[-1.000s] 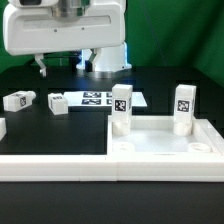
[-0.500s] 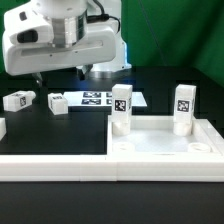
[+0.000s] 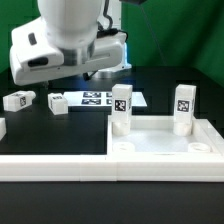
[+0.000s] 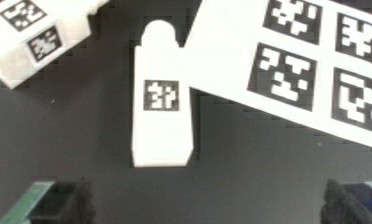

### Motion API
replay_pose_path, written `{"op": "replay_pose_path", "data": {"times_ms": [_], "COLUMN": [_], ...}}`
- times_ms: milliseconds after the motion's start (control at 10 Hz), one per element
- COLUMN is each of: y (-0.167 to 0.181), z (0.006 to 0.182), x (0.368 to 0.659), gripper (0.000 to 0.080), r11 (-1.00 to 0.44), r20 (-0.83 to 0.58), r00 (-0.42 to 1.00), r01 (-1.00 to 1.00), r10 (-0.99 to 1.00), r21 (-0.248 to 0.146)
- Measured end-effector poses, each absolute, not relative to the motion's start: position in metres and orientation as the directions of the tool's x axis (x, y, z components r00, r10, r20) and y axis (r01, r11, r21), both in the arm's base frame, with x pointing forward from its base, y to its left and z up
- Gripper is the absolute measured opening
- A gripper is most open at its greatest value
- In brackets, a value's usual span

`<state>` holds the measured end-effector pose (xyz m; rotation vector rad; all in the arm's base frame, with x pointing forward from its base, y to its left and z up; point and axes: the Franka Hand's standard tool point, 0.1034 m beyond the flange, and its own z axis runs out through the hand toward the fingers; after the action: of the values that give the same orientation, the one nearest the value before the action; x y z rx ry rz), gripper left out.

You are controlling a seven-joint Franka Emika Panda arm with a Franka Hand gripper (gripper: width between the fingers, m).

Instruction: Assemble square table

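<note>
1. At the exterior view's left edge, a small white piece is cut by the frame, and we cannot tell what it is; behind it, the outer lying leg rests on its side on the black table, tag showing.
2. Next, we find the inner lying leg, also on its side, just beside the marker board; above both, the white arm leans over this part of the table.
3. In the wrist view, we see the same inner lying leg below the camera, its tag upward and one end at the marker board's edge; the end effector hovers over it with its fingers spread wide and nothing between them.
4. Further right, the left upright leg stands at the far left corner of the square top.
5. The square top itself lies flat at the exterior view's lower right, raised rim upward, well apart from the end effector.
6. At the far right corner of the top stands the right upright leg, tag facing us.
7. A long white bar runs across the table, with black table top still in front of it.
</note>
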<state>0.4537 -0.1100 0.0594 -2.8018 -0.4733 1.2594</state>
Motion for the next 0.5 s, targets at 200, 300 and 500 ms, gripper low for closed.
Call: {"op": "replay_pose_path", "data": {"times_ms": [200,300,500], "y": [-0.1232,-0.1213,-0.1208], "z": [0.0455,0.0467,0.0464], "x": [0.4369,0.4411,0.4411], "gripper": [0.0649,0.0649,0.0649], "r11": [-0.957,-0.956,-0.955], "r20": [-0.782,-0.775,-0.776], "r00": [0.561,0.568,0.567], "r01": [0.242,0.249,0.25], "r10": [0.273,0.276,0.276], "r21": [-0.16,-0.158,-0.158]}}
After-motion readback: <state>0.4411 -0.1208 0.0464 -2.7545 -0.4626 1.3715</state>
